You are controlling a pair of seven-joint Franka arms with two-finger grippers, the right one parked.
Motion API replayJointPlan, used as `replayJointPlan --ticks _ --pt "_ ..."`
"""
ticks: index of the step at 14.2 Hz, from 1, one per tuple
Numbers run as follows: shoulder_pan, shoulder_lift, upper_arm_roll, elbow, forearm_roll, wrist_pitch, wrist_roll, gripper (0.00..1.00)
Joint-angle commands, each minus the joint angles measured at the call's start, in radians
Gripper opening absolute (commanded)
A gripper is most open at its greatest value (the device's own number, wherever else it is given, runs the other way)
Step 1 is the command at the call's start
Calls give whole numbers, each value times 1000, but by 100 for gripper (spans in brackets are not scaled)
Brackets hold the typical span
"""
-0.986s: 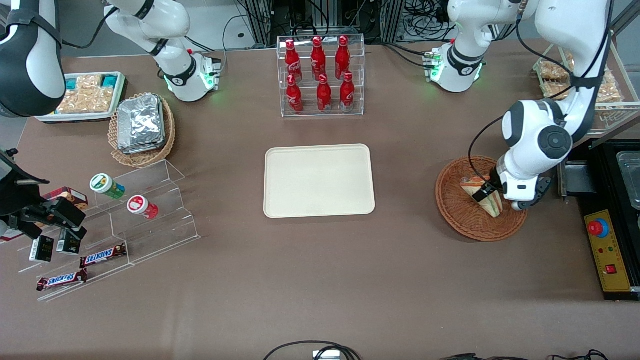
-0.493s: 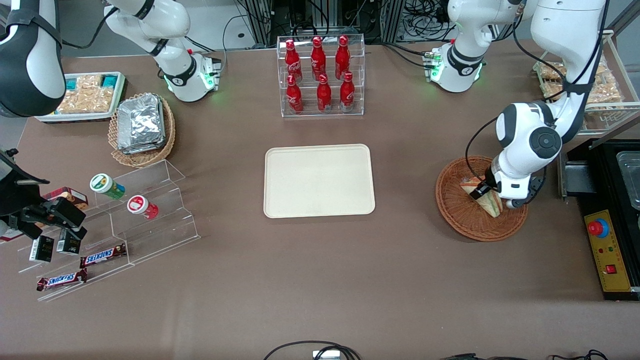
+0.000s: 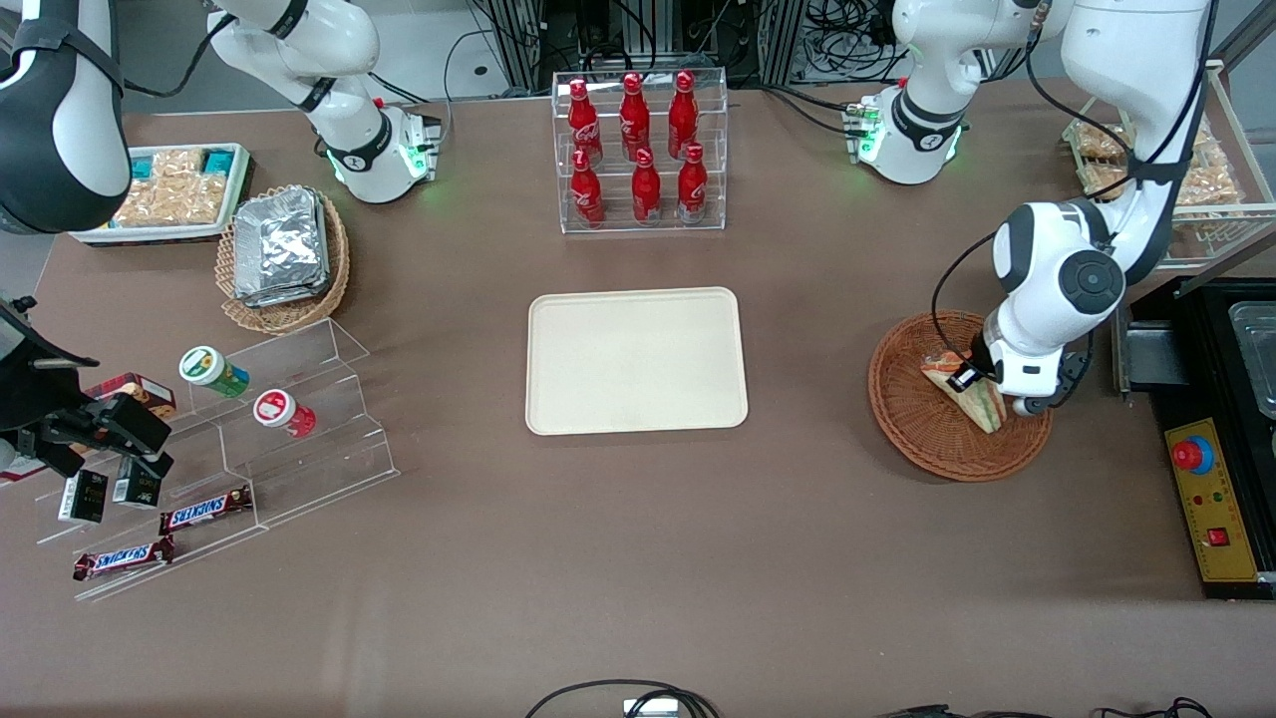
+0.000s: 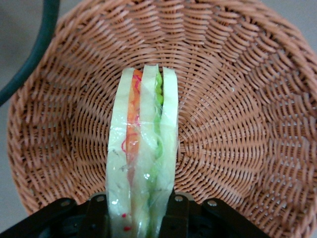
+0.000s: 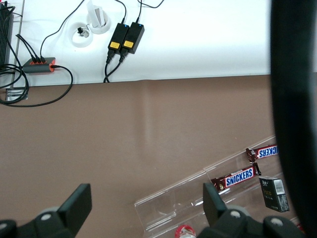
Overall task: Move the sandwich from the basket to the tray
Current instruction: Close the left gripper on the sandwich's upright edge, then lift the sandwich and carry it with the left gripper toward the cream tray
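While the pincer (image 3: 972, 384) hangs low over the basket (image 3: 912, 419), its two fingers (image 4: 179, 218) are pressed against the flat bread faces of the sandwich (image 4: 143, 163), one on each side. The wedge stands on edge inside the basket, its orange and green filling layers facing the wrist camera; whether it is lifted off the wicker floor cannot be told. The step in hand is judged to be the grasp and first lift, so the task is at an early stage. The tray (image 3: 558, 399) lies bare at the middle of the tabletop (image 3: 638, 558), well apart from the basket, toward the parked arm's end. The next move calls for a straight rise clear of the basket rim, then a level carry to the tray, with firm grip on the slippery wrap.
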Motion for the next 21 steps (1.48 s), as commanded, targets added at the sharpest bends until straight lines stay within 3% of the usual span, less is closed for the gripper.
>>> replayJointPlan --ticks 1,4,8,13,19,21 --pt "-4 -82 0 29 22 -102 -4 0" --pt "-14 -97 -26 125 29 -237 -1 0" --pt "-14 -90 -135 259 29 -397 -13 0" --pt "-14 -79 -262 290 30 -388 -8 0" --pt "-15 -60 -457 300 85 -327 -2 0" --pt "-44 -24 -482 300 168 -308 -4 0"
